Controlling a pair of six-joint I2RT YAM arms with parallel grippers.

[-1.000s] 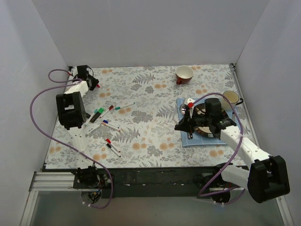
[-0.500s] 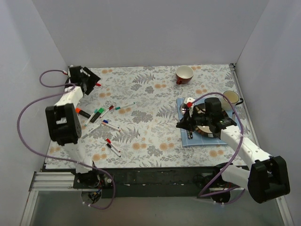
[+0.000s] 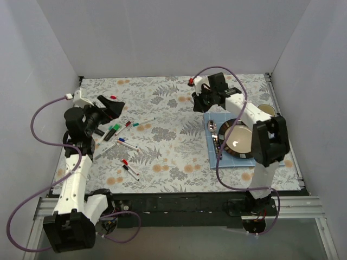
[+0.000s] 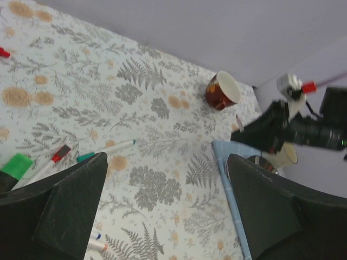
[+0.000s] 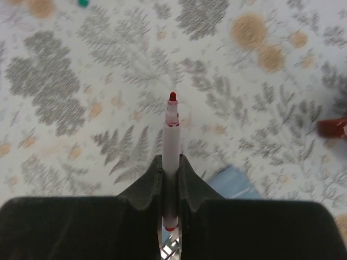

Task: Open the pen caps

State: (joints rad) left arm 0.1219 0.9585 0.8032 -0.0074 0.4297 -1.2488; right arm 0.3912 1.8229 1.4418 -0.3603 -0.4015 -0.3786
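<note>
One pen looks done. Our right hand (image 5: 171,162) has a narrow pinch on a white pen (image 5: 172,130) by its lower barrel, with the red nib bare. It holds the pen above the desk (image 3: 173,157) near the far edge, right of middle. A loose red cap (image 3: 113,97) lies on the desk toward the far-left corner, and we judge it came off that pen. Our left hand (image 4: 168,216) is wide with nothing between its fingers, and it hovers high above the desk.

Left to do are the other pens (image 3: 127,144), roughly ten, scattered on the left half between the middle and the left edge. They look capped, with green, red and blue ends, but the caps are too small to confirm each one. The pens are slim, with white barrels and coloured ends. They lie flat at mixed angles, some just beside each other.
</note>
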